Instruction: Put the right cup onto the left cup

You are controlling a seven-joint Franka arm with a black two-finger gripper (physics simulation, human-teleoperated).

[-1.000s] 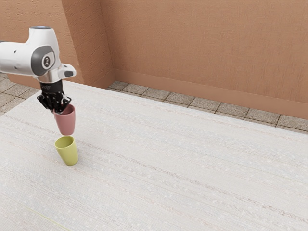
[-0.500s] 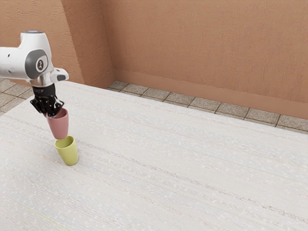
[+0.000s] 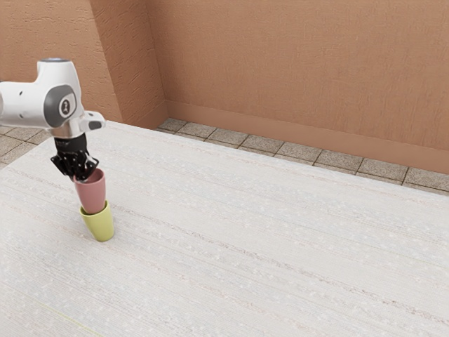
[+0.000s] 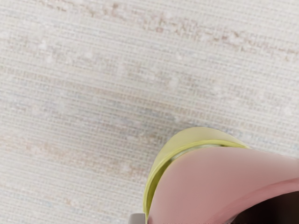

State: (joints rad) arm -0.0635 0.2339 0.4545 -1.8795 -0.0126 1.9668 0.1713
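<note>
My gripper (image 3: 83, 177) is shut on the rim of the pink cup (image 3: 92, 194), at the exterior view's left. The pink cup is upright, and its lower end overlaps the mouth of the yellow-green cup (image 3: 100, 225) standing on the table. In the wrist view, the pink cup (image 4: 210, 179) covers much of the yellow-green cup (image 4: 201, 135), whose rim curves around one side of it. How deep the pink cup's base sits inside is hidden.
The pale table (image 3: 266, 246) extends widely toward the exterior view's right. A brown wall (image 3: 302, 70) and a strip of floor tiles (image 3: 280, 149) lie beyond its far edge.
My gripper and the pink cup first moved toward the exterior view's left, then came down and slightly back right, onto the yellow-green cup's mouth. The yellow-green cup stayed in place.
</note>
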